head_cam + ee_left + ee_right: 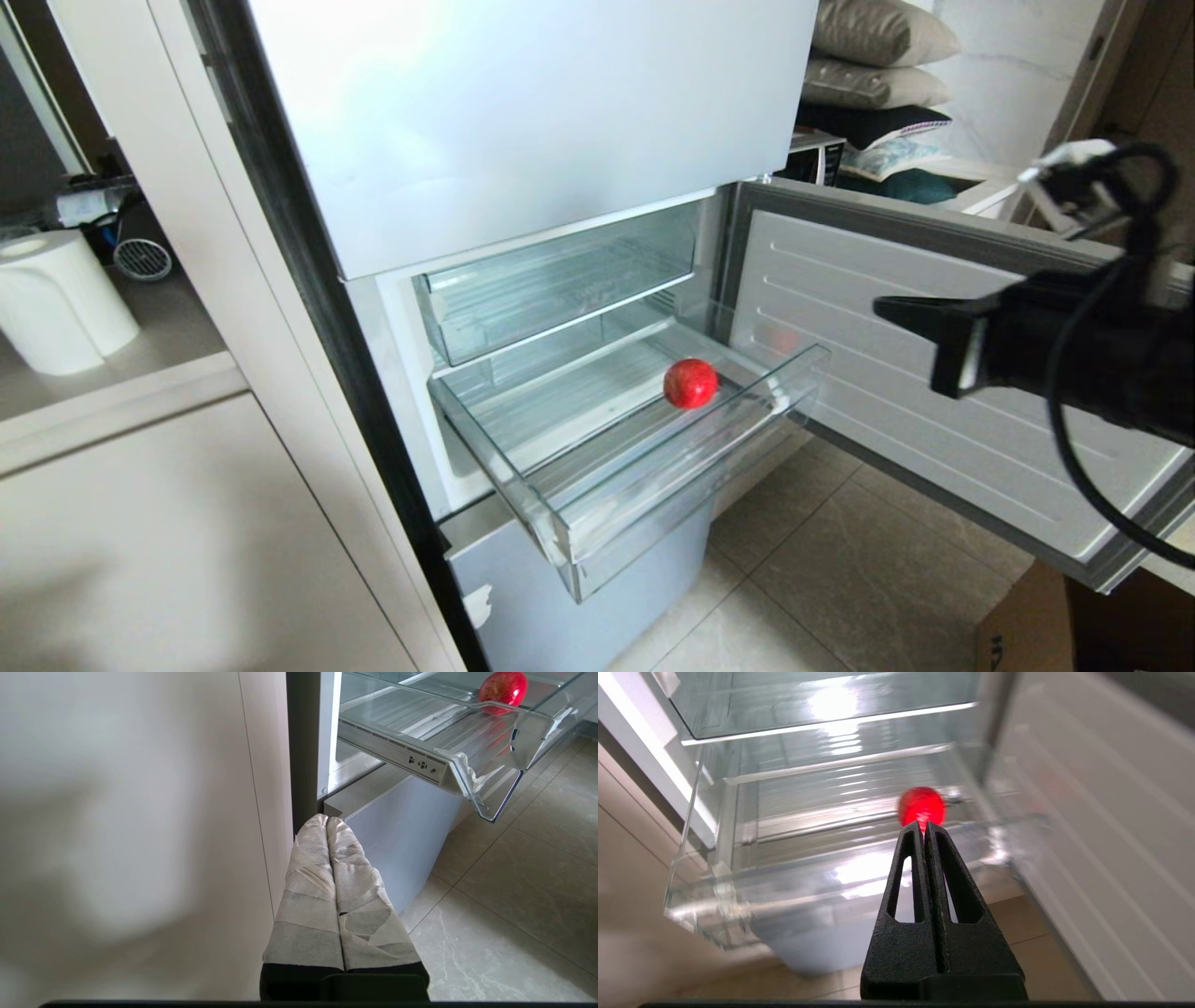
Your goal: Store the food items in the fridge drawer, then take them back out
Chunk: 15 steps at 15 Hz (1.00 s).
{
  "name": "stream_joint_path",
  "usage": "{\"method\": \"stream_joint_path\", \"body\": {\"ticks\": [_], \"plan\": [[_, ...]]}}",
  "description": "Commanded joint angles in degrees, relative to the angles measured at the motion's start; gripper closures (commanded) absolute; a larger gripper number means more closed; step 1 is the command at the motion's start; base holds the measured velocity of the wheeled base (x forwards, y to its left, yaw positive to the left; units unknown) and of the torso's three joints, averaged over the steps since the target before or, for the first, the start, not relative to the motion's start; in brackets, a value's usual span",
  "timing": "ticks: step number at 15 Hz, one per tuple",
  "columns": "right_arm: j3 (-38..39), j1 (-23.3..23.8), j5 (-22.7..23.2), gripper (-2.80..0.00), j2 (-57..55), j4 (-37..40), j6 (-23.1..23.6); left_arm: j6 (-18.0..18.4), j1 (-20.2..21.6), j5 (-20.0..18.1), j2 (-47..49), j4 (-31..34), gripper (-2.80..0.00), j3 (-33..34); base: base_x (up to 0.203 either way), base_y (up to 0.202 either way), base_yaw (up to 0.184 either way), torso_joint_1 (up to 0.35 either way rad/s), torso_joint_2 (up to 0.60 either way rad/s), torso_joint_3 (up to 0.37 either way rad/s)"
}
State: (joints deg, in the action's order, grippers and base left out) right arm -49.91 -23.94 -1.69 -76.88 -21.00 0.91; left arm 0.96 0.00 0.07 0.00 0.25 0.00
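Observation:
A round red tomato-like fruit (691,384) (502,689) (921,806) lies alone on the ribbed bottom of the pulled-out clear fridge drawer (597,485) (738,891), near its right side. My right gripper (887,309) (924,823) hangs in the air to the right of the drawer, in front of the open door. Its black jaws are shut and hold nothing; the fruit sits well beyond the tips. My left gripper (327,819), wrapped in pale tape, is shut and parked low beside the fridge (523,121), below the drawer.
A shallower clear drawer (551,280) sits above the open one. The open fridge door (934,392) stands to the right, behind my right arm. A white cabinet (187,523) with a paper roll (56,299) is on the left. Tiled floor (822,579) and a cardboard box (1027,625) lie below.

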Motion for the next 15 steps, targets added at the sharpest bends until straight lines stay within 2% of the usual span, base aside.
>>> {"method": "stream_joint_path", "body": {"ticks": [1, 2, 3, 7, 9, 10, 12, 15], "plan": [[8.6, 2.9, -1.6, 0.00, 18.9, -0.6, 0.4, 0.0, 0.0, 0.0, 0.0, 0.0, 0.00, 0.0, 0.000, 0.000, 0.000, 0.000, 0.00, 0.000], [10.1, 7.2, -2.2, 0.00, 23.1, -0.7, 0.2, 0.0, 0.0, 0.0, 0.0, 0.0, 0.00, 0.0, 0.000, 0.000, 0.000, 0.000, 0.00, 0.000], [11.0, 13.7, -2.7, 0.00, 25.7, -0.7, -0.2, 0.0, 0.0, 0.0, 0.0, 0.0, 0.00, 0.0, 0.000, 0.000, 0.000, 0.000, 0.00, 0.000], [12.8, 51.2, -3.9, 0.00, 31.1, -0.8, -6.9, 0.0, 0.0, 0.0, 0.0, 0.0, 0.00, 0.0, 0.000, 0.000, 0.000, 0.000, 0.00, 0.000], [14.2, 68.3, -1.3, 0.00, 30.9, -0.9, -10.6, 0.0, 0.0, 0.0, 0.0, 0.0, 0.00, 0.0, 0.000, 0.000, 0.000, 0.000, 0.00, 0.000], [14.8, 74.9, 1.3, 0.00, 29.6, -0.9, -12.4, 0.0, 0.0, 0.0, 0.0, 0.0, 0.00, 0.0, 0.000, 0.000, 0.000, 0.000, 0.00, 0.000], [15.7, 83.3, 6.4, 0.00, 23.8, -1.7, -16.6, 0.0, 0.0, 0.0, 0.0, 0.0, 0.00, 0.0, 0.000, 0.000, 0.000, 0.000, 0.00, 0.000], [15.6, 87.7, 8.7, 0.00, 14.4, -8.1, -17.8, 0.0, 0.0, 0.0, 0.0, 0.0, 0.00, 0.0, 0.000, 0.000, 0.000, 0.000, 0.00, 0.000]]}}
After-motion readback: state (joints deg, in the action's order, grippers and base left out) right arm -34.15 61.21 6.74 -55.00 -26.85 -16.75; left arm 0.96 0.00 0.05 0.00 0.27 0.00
